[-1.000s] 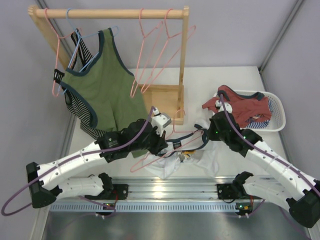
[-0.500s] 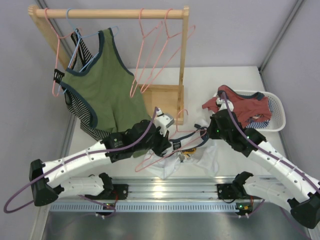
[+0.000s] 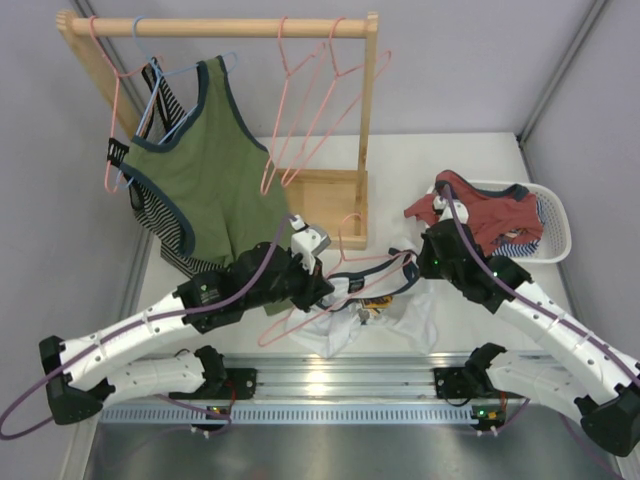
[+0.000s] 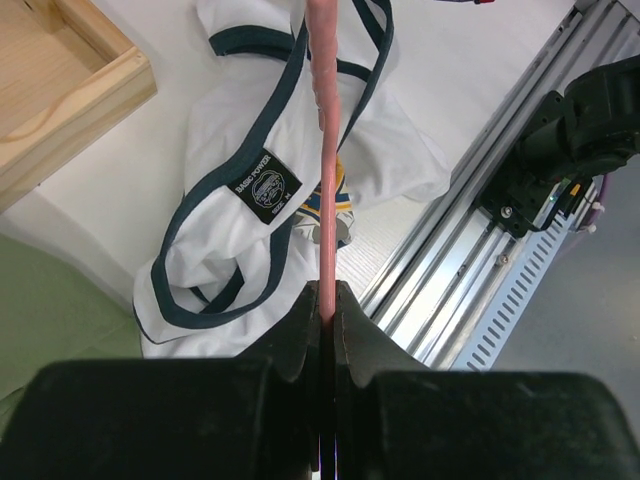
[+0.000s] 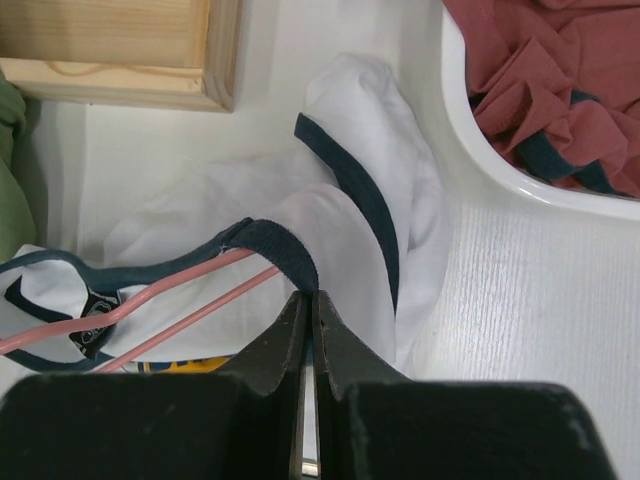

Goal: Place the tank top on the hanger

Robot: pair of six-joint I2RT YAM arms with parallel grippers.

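The white tank top [image 3: 408, 322] with navy trim lies crumpled on the table between the arms. My left gripper [image 3: 320, 288] is shut on the wire of a pink hanger [image 3: 280, 328], which lies slanted over the top. In the left wrist view the wire [image 4: 322, 150] runs out of the closed jaws [image 4: 327, 300] across the white cloth [image 4: 225, 250]. My right gripper [image 3: 415, 265] is shut on a navy strap [image 5: 285, 255] of the tank top [image 5: 350, 230]. The strap loops over the hanger's end [image 5: 190, 290], just ahead of the jaws [image 5: 308, 300].
A wooden rack [image 3: 220, 27] at the back holds an olive green tank top [image 3: 215, 170], a striped garment and spare pink hangers [image 3: 310, 110]. Its wooden base [image 3: 325, 195] stands close behind the work. A white basket [image 3: 555, 215] with a red garment [image 3: 490, 215] sits at right.
My left arm has moved only slightly with the hanger, and the hanger's hook has shifted slightly left. My right gripper has barely moved and keeps hold of the strap.
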